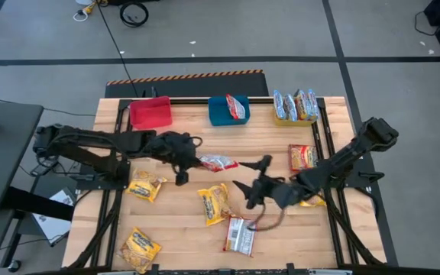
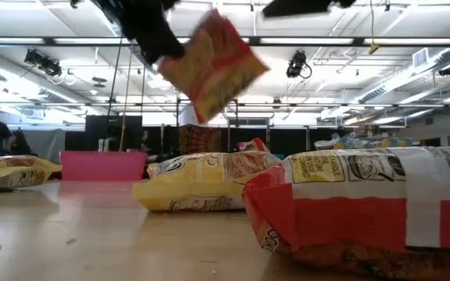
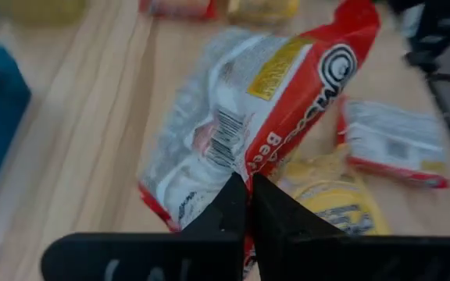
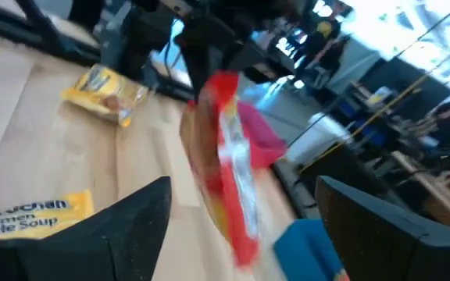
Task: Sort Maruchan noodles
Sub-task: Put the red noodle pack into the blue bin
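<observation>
A red Maruchan noodle packet [image 1: 218, 162] hangs in the air over the table's middle, with my left gripper [image 1: 193, 161] shut on it; the low view shows the packet [image 2: 213, 66] high above the table. My right gripper [image 1: 254, 176] stands open just right of the packet, touching nothing, and its wrist view shows the packet [image 4: 229, 172] beyond its spread fingers. On the table lie yellow packets [image 1: 215, 203] [image 1: 145, 186] [image 1: 140, 248] and red ones [image 1: 241, 235] [image 1: 302, 156]. My left gripper pinches the red packet between its two shut fingers at one end edge [image 3: 237, 168]. The fingers reach in from the table's left, slanting downward. The packet is lifted clear of the table and sticks out tilted beyond the fingertips [image 2: 213, 66].
Along the far edge stand a red bin [image 1: 150, 112], a blue bin [image 1: 228, 109] with a red packet in it, and a yellow bin [image 1: 295, 107] with pale blue-silver packets. Another yellow packet [image 1: 312, 200] lies partly under my right arm. People stand in the room behind.
</observation>
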